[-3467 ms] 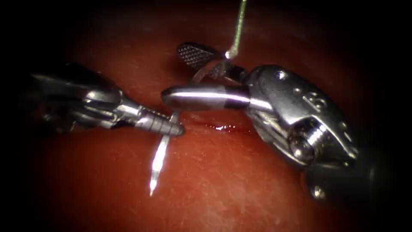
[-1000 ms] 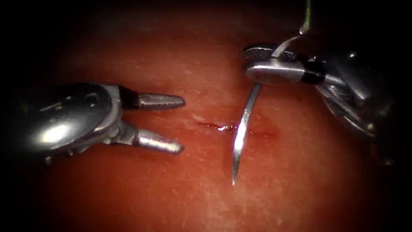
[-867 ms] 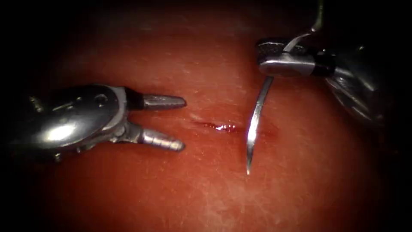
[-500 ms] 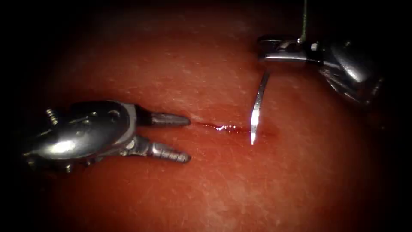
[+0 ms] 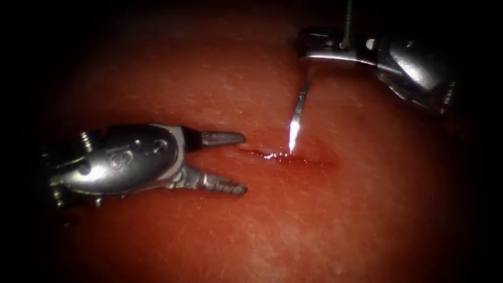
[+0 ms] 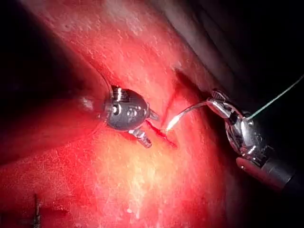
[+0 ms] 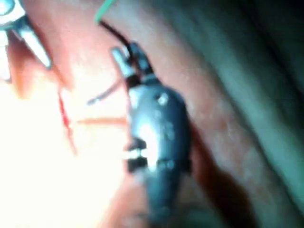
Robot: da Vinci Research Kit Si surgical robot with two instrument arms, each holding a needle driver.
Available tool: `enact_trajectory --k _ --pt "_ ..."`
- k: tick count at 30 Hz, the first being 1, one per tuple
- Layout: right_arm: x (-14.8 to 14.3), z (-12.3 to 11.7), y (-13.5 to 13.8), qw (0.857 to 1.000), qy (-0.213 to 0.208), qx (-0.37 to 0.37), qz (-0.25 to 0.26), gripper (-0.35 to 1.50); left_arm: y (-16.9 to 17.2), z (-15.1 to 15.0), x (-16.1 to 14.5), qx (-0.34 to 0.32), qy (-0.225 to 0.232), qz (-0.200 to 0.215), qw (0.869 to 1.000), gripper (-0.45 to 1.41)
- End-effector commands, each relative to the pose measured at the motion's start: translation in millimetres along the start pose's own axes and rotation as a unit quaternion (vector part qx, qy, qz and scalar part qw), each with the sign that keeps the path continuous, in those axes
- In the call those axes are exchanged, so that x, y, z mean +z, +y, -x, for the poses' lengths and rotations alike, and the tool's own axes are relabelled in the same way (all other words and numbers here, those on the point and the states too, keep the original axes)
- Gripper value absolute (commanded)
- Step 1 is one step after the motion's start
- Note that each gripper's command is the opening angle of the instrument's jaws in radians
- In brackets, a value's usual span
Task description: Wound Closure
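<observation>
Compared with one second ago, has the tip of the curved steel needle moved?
Yes. The curved steel needle, held by the right tool, came up: its tip now sits at the red cut, earlier just below it.

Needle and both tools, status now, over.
Right tool jaws shut on needle near its thread end. Needle tip at the cut, entry unclear. Left tool jaws open, holding nothing.
</observation>
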State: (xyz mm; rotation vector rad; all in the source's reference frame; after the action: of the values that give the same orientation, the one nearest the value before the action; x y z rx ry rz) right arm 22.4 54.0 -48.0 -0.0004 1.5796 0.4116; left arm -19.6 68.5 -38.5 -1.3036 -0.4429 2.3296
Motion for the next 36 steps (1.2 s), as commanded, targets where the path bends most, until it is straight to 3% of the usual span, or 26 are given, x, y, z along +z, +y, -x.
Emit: enact_trajectory --k 1,2,4,12,20,25,36 --pt "1.0 0.6 0.3 1.0 0.001 -0.008 0.001 -0.35 -0.1 0.5 0.8 -0.001 -0.001 0.009 1.0 0.27" --pt "1.0 0.6 0.3 1.0 0.001 -0.008 0.001 -0.35 -0.1 0.5 0.8 -0.001 -0.001 0.009 1.0 0.27" --pt "1.7 0.7 0.3 1.0 0.0 -0.026 0.004 -0.35 0.0 0.8 1.0 -0.005 -0.004 0.011 1.0 0.1" --pt "2.7 1.0 -0.3 0.998 0.007 -0.055 0.002 -0.35 0.5 1.9 2.7 -0.005 -0.028 0.017 0.999 0.14" --pt "3.0 1.1 -0.8 0.997 0.013 -0.079 -0.006 -0.35 0.8 4.9 5.6 -0.012 -0.046 0.035 0.998 0.17" --pt "3.0 1.1 -0.9 0.997 0.014 -0.079 -0.006 -0.35 1.2 6.4 6.0 -0.014 -0.065 0.048 0.997 0.17" --pt "3.6 1.8 -2.3 0.996 0.018 -0.092 -0.01 -0.35 1.4 6.5 6.0 -0.016 -0.07 0.066 0.995 0.18"
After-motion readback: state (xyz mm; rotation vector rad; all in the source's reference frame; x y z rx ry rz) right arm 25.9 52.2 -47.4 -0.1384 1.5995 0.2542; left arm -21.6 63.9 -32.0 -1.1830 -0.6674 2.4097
